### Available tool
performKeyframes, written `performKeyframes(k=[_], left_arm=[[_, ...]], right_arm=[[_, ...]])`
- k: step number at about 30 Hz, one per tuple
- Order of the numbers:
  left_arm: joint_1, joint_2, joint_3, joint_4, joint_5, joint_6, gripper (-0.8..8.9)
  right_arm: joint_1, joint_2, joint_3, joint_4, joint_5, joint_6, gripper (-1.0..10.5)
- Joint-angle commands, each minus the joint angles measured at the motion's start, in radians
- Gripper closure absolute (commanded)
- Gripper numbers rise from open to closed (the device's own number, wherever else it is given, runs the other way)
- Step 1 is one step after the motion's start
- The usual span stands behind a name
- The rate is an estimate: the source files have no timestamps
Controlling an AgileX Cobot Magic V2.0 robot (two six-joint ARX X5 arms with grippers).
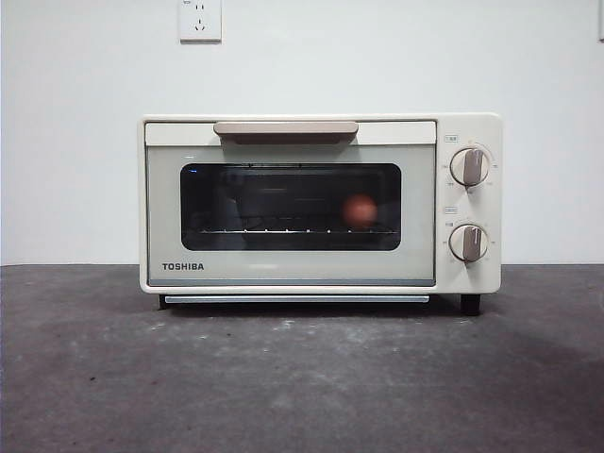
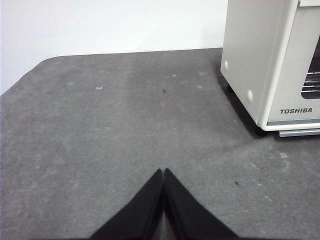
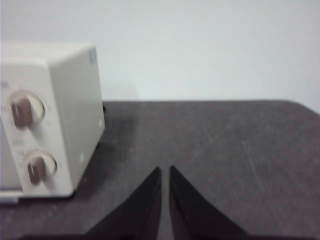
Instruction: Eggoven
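Observation:
The cream TOSHIBA toaster oven (image 1: 321, 203) stands at the middle of the table with its door closed. The reddish-brown egg (image 1: 360, 210) sits on the rack inside, seen through the dark glass at the right. The oven's left side shows in the left wrist view (image 2: 270, 65) and its knob side in the right wrist view (image 3: 50, 120). My left gripper (image 2: 163, 172) is shut and empty, over the table left of the oven. My right gripper (image 3: 165, 170) is shut and empty, over the table right of the oven. Neither arm shows in the front view.
The dark grey table (image 1: 302, 377) stretches in front of the oven. A white wall with a power socket (image 1: 200, 19) stands behind. The table's rounded far corners show in both wrist views.

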State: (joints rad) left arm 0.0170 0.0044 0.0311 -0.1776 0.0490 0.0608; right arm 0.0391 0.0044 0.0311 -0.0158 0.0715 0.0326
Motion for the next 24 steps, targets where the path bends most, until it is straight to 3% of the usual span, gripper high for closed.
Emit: performKeyframes(k=[1,9,24], left_arm=[[0.002,-0.002,-0.028,-0.003,-0.002,-0.005,8.06],[0.002,-0.002,-0.028,-0.003,-0.002,-0.005,8.06],[0.002,-0.002,-0.028,-0.003,-0.002,-0.005,8.06]], right_arm=[[0.000,-0.001,-0.021,-0.024,0.000,0.007,9.4],[0.000,-0.001,-0.021,-0.157,0.007,0.006,9.4],[0.000,-0.001,-0.021,-0.142,0.008,0.006,9.4]])
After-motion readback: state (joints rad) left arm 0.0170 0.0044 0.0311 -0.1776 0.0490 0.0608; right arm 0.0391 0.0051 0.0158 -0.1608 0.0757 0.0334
